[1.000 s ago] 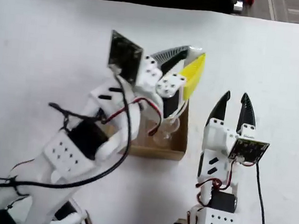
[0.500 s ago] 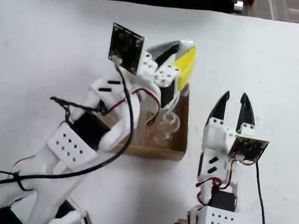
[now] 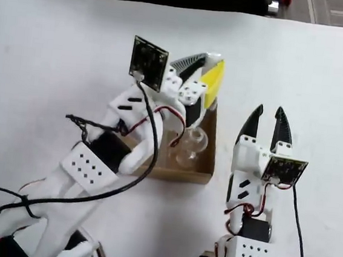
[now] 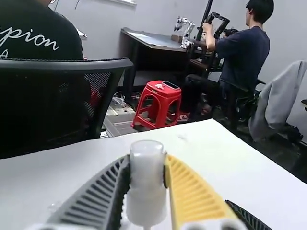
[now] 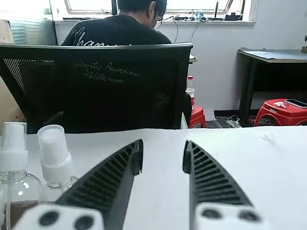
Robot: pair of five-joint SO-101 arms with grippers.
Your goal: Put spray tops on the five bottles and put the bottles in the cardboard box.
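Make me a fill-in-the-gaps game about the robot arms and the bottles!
The left gripper is shut on a ____ plastic spray top.
The black-fingered right gripper is ____.
A clear round bottle stands inside the ____ cardboard box.
One left finger is grey, the other ____.
Missing words: white, open, brown, yellow.

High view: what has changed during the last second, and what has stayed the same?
The left gripper, shut on a spray top, shifted slightly toward the picture's left above the far end of the cardboard box, and its arm swung with it. It kept its hold. The right gripper stayed open and still beside the box, and the bottle in the box did not move.
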